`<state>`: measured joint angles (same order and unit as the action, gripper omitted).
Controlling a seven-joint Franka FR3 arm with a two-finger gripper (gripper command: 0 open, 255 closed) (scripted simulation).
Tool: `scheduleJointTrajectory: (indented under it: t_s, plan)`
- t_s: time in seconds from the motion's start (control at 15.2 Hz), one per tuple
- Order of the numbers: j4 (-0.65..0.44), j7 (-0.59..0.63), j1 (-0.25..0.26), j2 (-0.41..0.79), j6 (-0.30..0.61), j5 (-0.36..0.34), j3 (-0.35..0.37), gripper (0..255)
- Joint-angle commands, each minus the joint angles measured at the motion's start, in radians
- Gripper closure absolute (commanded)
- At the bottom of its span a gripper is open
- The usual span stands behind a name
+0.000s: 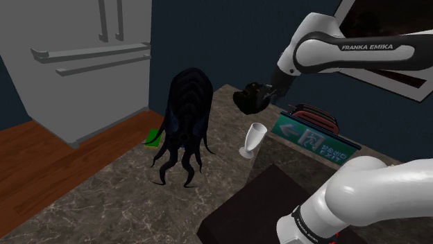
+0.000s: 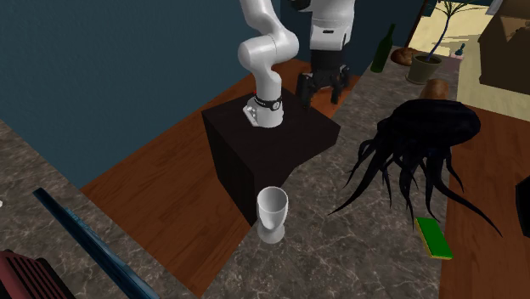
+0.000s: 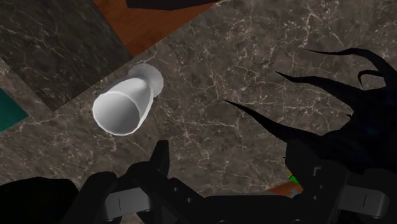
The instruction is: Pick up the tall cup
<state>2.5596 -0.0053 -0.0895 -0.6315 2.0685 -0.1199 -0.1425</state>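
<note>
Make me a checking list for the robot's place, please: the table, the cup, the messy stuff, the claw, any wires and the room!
Surface: dark marbled stone counter.
Job's things: tall white cup, upright on its foot, standing free on the counter.
Clutter: big black tentacled figure; flat green thing next to it; green sign with a white arrow, past the cup.
Grippers: black gripper open, up above the counter, apart from the cup, holding nothing.
Cables: nothing seen.
Surroundings: grey fridge, wooden floor, dark blue wall.
</note>
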Motion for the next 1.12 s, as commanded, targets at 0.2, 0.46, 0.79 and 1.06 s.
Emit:
scheduleJointTrajectory:
  t_s: [0.2,0.46,0.79,1.06]
  plan:
    - [0.035,-0.059,-0.023,0.134,0.167,-0.015,-0.075,0]
    - [0.035,-0.116,-0.03,0.266,0.294,-0.006,-0.137,0]
    - [0.004,-0.217,-0.025,0.455,0.441,0.057,-0.214,0]
    - [-0.046,-0.341,-0.019,0.623,0.54,0.174,-0.259,0]
